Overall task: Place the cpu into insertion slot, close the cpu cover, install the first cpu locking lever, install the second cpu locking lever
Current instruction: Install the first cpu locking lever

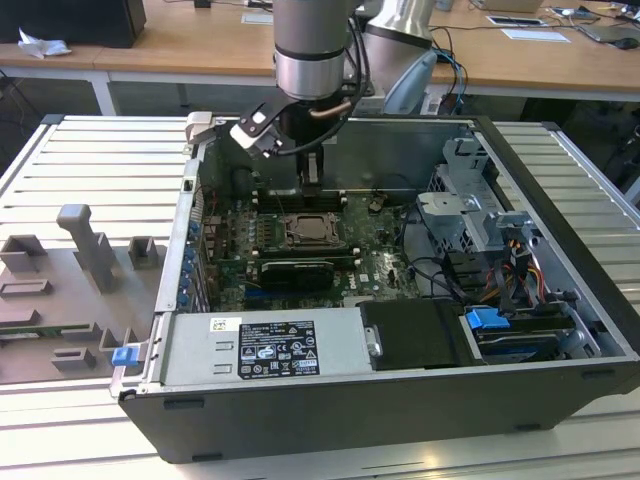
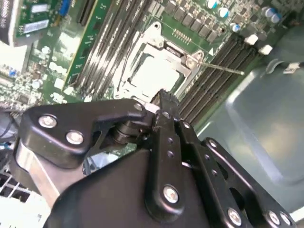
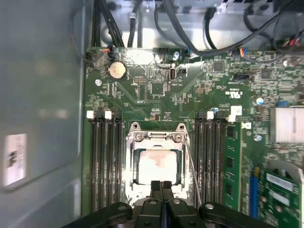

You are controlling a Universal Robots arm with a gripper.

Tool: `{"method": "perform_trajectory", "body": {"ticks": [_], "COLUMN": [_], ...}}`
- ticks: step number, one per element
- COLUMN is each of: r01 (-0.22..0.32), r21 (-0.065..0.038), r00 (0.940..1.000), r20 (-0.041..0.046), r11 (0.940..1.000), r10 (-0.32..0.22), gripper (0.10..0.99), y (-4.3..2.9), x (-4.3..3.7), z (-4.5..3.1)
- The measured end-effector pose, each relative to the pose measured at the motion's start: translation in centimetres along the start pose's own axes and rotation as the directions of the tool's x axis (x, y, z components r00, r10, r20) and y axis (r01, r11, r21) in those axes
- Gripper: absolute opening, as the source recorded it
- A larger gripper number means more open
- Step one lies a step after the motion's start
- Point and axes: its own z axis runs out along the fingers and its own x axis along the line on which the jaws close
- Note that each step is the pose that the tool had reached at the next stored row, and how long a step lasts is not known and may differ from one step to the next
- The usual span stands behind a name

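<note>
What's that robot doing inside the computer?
A robot arm is reaching into an open dark grey computer case. Its black fingers, closed together, are at the edge of the thin silvery square metal cover frame, which lies flat over the socket. The small pale square chip shows through its window, already in place. A thin metal lever rod runs alongside.

– what is the desk (image 1: 90, 160) like?
– pale metal, ribbed in long slats.
– and what lies on it?
– an open computer case (image 1: 400, 420) on its side, and just beside it, at the exterior view's left, a grey tray (image 1: 25, 350) of moulded blocks.
</note>
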Motion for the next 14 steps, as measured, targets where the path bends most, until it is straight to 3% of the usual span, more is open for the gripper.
{"method": "perform_trajectory", "body": {"ticks": [1, 11, 14], "r01": [0.000, 0.094, 0.147], "r21": [0.000, 0.000, 0.000], "r00": [1.0000, 0.9956, 0.9891], "r20": [0.0030, -0.0008, -0.0035], "r11": [1.0000, 0.9956, 0.9891], "r10": [0.000, -0.094, -0.147], "gripper": [0.106, 0.106, 0.106], "y": [0.04, -0.02, -0.03], "x": [0.00, 0.01, 0.02], "z": [-1.01, -0.97, -0.93]}}
